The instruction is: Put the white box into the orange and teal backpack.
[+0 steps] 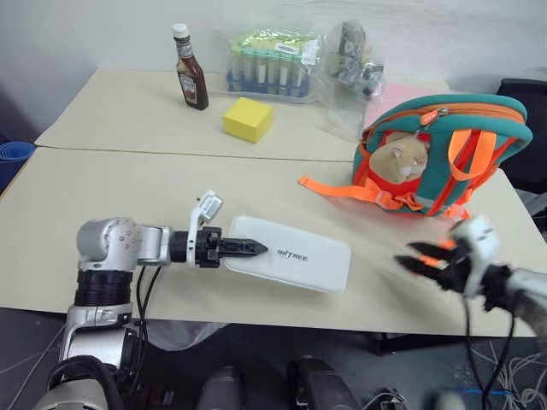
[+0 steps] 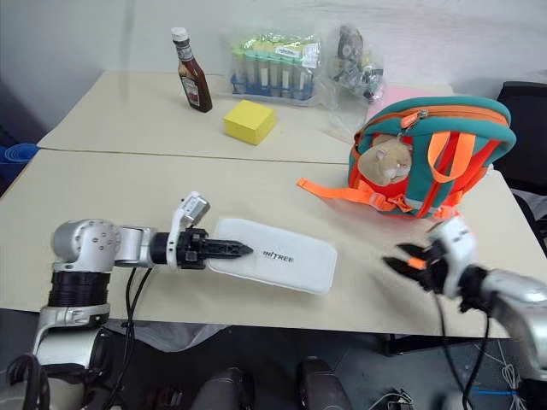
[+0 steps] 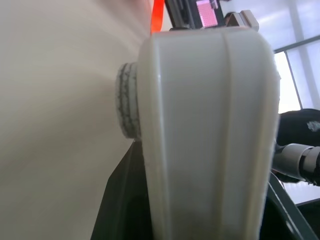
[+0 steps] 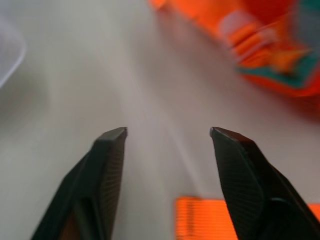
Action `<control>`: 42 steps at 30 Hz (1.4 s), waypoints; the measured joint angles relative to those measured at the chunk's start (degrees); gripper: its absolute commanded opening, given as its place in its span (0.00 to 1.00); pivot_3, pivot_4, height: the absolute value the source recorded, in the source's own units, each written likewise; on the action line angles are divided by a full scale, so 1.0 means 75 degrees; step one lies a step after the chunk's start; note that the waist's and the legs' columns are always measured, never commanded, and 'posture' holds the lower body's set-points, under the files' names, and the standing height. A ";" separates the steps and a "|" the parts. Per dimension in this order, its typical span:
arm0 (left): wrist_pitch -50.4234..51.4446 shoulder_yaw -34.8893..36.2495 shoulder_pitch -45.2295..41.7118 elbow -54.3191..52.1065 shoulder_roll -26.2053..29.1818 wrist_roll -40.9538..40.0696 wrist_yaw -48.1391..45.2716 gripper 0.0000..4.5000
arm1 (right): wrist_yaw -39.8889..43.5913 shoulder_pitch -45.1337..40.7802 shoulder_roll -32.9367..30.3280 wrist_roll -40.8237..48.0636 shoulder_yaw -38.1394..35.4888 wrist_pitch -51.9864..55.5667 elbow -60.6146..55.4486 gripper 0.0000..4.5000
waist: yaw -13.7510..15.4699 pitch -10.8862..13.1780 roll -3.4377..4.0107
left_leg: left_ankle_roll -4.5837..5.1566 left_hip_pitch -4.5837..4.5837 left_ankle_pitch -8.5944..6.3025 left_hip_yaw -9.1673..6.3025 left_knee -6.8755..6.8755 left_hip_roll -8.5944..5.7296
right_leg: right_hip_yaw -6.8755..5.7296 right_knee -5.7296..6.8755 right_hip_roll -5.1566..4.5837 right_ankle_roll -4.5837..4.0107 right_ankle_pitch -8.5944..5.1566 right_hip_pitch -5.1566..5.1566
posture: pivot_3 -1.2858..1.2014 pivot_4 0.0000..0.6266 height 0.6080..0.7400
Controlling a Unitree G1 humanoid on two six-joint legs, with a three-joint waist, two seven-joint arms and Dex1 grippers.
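Your left claw [image 1: 244,248] is closing on the near end of the white box [image 1: 291,265], its two black fingers pinching the case, so you are gripping it by one short end while the rest is stretching out toward the bag. In the left wrist view the box [image 3: 207,135] is rising up edge-on between the fingers, which suggests you are holding it across its thin side, a sensible way to slide it into a narrow opening. Your right claw [image 1: 425,259] is hanging open and empty just above the surface [image 1: 128,196], near the front edge, below the orange and teal backpack [image 1: 444,154]; I judge it is standing ready to steady or spread the bag.

The backpack is sitting upright toward the right, an orange strap [image 1: 338,190] trailing across the surface toward the box. Farther back, a yellow block [image 1: 248,119], a sauce bottle [image 1: 191,70] and a wrapped rack of tubes [image 1: 267,67] are sitting well apart from your work. A pale wall is running behind.
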 measured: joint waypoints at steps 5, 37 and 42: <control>-0.0023 0.0864 -0.0013 -0.0201 0.0193 -0.0221 0.0224 0.27 | -0.0011 -0.1055 -0.0478 0.0129 -0.0603 0.0169 0.1373 1.00 | -0.0058 0.0001 0.0001 | -0.0007 0.0009 0.0004 0.0004 -0.0018 0.0007 | 0.0004 -0.0004 0.0012 -0.0001 -0.0001 -0.0001 | 0.52 0.24 1.00; -0.2795 0.1664 -0.0936 0.0779 0.1931 -0.0509 0.0236 0.27 | 0.2844 -0.3943 -0.0272 0.2300 0.2087 0.2129 -0.0396 0.01 | -0.0155 0.0037 0.0043 | -0.0028 -0.0100 0.0015 0.0007 0.0004 0.0014 | 0.0001 0.0044 0.0004 -0.0002 -0.0001 -0.0122 | 0.52 0.24 1.00; -0.3687 0.1346 -0.1663 0.0805 0.2058 -0.0481 -0.0785 0.27 | 0.3186 -0.3320 -0.1004 0.4010 0.1548 0.2909 -0.1848 0.01 | -0.0095 0.0043 0.0037 | -0.0026 -0.0109 0.0014 0.0007 0.0004 0.0011 | -0.0001 0.0038 0.0002 -0.0002 -0.0001 -0.0125 | 0.52 0.24 1.00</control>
